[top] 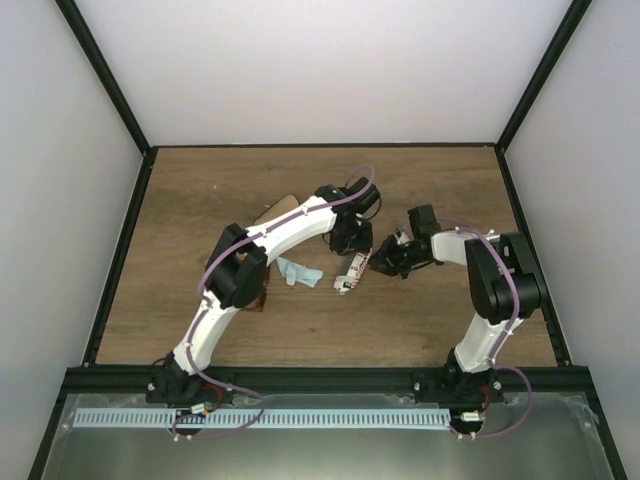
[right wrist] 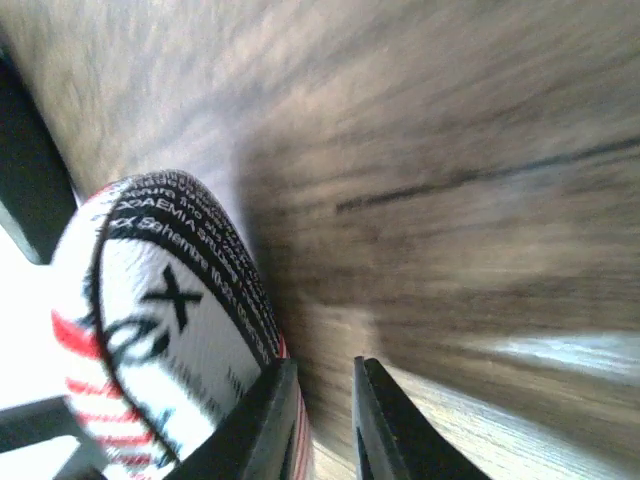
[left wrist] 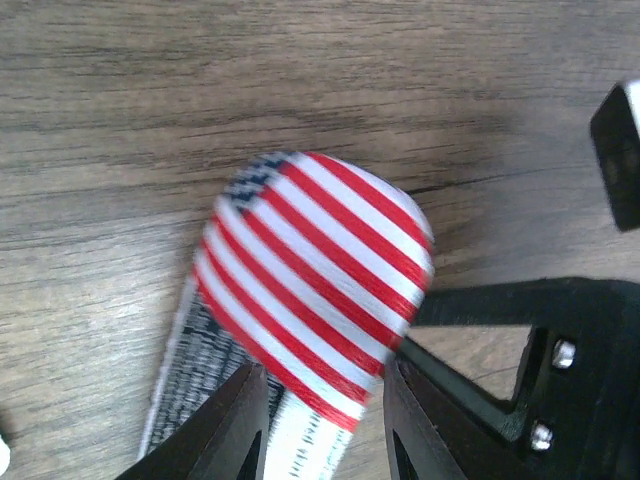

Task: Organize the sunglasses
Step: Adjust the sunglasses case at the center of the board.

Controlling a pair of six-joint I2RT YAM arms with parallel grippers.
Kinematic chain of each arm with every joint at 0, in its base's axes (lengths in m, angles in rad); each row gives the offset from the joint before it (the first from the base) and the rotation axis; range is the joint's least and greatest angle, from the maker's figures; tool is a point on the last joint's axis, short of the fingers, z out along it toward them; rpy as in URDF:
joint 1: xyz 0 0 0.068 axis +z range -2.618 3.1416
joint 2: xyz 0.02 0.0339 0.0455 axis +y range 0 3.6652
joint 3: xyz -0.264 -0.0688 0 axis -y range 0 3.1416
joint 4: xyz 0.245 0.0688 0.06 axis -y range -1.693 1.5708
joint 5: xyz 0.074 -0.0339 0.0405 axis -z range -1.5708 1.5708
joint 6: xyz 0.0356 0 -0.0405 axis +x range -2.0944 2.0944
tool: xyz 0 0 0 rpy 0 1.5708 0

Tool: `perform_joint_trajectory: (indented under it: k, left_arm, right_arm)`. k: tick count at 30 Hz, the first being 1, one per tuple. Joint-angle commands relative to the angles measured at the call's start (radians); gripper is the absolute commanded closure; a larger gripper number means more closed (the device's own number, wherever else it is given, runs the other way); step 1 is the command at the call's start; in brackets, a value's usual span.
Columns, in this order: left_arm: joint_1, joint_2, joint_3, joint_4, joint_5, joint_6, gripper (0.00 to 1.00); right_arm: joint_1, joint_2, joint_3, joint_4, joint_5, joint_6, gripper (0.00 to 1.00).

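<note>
The red-and-white striped case (top: 348, 274) lies closed mid-table. In the left wrist view its striped lid (left wrist: 320, 260) shows between my left gripper's (left wrist: 325, 430) fingers, which are apart above the case. My left gripper (top: 350, 243) hangs over the case's far end. My right gripper (top: 384, 258) is at the case's right side, nearly shut with only table showing in the narrow gap (right wrist: 325, 420). Its left finger rests against the case's printed outside (right wrist: 170, 330). A dark reddish-brown bit (top: 262, 298), probably the sunglasses, peeks from under the left arm's elbow, mostly hidden.
A light blue cloth (top: 298, 272) lies crumpled just left of the striped case. A tan case (top: 278, 208) shows partly behind the left forearm. My right gripper's black body (left wrist: 520, 330) sits close beside the left fingers. Black frame rails edge the wooden table.
</note>
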Motion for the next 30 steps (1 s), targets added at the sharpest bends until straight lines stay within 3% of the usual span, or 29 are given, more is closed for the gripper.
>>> perform_joint_trajectory:
  k: [1,4,6,10,14,16,18,20,23,30]
  left_arm:
    - [-0.014,-0.031,-0.008,-0.007,0.016,-0.015,0.65]
    - [-0.013,-0.031,-0.007,0.006,0.023,-0.019,0.65]
    - [-0.013,-0.029,0.006,0.011,0.024,-0.019,0.65]
    - [0.002,-0.032,0.054,0.011,0.009,-0.018,0.64]
    - [0.047,-0.086,0.051,0.033,-0.043,-0.02,0.56]
    - [0.069,-0.137,0.048,0.044,-0.096,-0.001,0.47]
    - [0.097,-0.187,0.029,0.068,-0.127,0.015,0.3]
    - [0.128,-0.249,-0.026,0.103,-0.143,0.019,0.17]
    - [0.184,-0.348,-0.151,0.157,-0.136,0.018,0.07]
    - [0.256,-0.511,-0.442,0.215,-0.141,0.024,0.01]
  right_arm:
    - [-0.038,-0.025,0.079,-0.053,0.075,-0.039,0.75]
    - [-0.06,-0.06,0.11,-0.143,0.177,-0.086,0.53]
    - [-0.065,-0.085,0.121,-0.19,0.222,-0.111,0.45]
    - [-0.067,-0.177,0.117,-0.231,0.278,-0.123,0.45]
    - [-0.053,-0.258,0.119,-0.201,0.223,-0.145,0.48]
    - [-0.018,-0.253,0.15,-0.208,0.179,-0.17,0.49]
    - [0.049,-0.221,0.201,-0.224,0.154,-0.197,0.5]
    - [0.147,-0.178,0.249,-0.224,0.13,-0.208,0.48]
    - [0.237,-0.116,0.261,-0.19,0.096,-0.198,0.42]
    - [0.268,-0.023,0.211,-0.164,0.063,-0.198,0.33]
